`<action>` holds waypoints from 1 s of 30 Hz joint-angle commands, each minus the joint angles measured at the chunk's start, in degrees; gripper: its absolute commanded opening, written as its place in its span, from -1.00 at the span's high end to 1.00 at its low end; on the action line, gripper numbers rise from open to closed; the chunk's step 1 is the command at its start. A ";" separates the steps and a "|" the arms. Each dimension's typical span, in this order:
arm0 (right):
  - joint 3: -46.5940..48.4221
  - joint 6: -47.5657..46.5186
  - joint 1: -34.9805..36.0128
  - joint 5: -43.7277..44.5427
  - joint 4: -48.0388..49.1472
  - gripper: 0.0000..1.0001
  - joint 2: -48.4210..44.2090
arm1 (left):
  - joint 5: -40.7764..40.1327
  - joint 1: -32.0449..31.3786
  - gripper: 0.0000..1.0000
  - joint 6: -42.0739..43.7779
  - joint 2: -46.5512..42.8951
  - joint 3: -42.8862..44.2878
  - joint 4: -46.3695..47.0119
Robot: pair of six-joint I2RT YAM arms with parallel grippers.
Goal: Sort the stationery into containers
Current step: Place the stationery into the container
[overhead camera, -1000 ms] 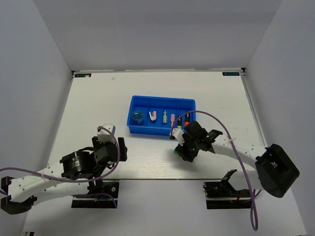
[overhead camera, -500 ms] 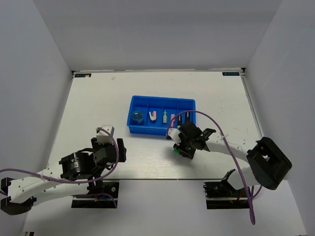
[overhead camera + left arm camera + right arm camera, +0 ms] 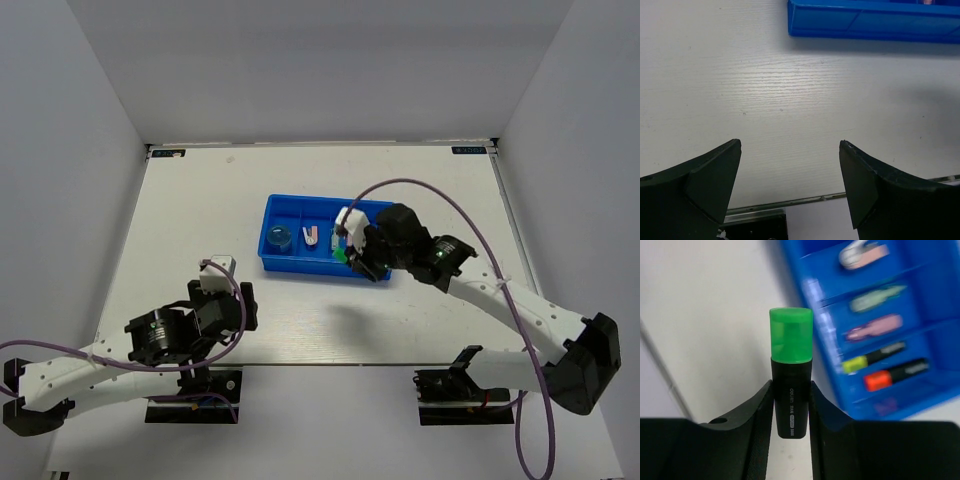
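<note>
Right hand clamps green highlighter at tray edge
Released early, it may hit the rim — or roll outside.

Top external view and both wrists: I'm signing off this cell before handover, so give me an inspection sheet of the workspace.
Surface: white table, no spills seen.
Job's things: blue tray holds round blue item, small pale pieces, yellow highlighter, orange highlighter; green highlighter held, not yet in it.
Clutter: nothing seen.
Grippers: right gripper shut on green highlighter by the tray; left gripper open, empty.
Cables: purple cable arcs over right arm; another runs along left arm.
Surroundings: plain white walls.
</note>
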 commanded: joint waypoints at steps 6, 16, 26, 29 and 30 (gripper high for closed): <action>10.52 16.30 -1.69 42.26 8.87 1.00 10.56 | 0.52 0.32 -0.79 0.23 1.33 1.54 0.57; 18.81 28.10 -7.40 38.96 1.92 1.00 23.15 | 0.79 0.24 -0.79 0.23 1.07 1.28 0.74; 20.66 28.72 -11.54 28.94 -4.14 0.03 27.28 | 1.32 0.15 -0.79 0.49 0.80 0.13 1.97; 19.88 27.67 -11.80 26.83 -3.54 -0.40 25.81 | 1.32 0.06 -0.82 1.19 1.85 0.57 2.24; 19.70 27.41 -12.07 26.13 -3.18 -0.44 25.36 | 1.23 0.15 -0.82 1.37 2.29 0.66 2.15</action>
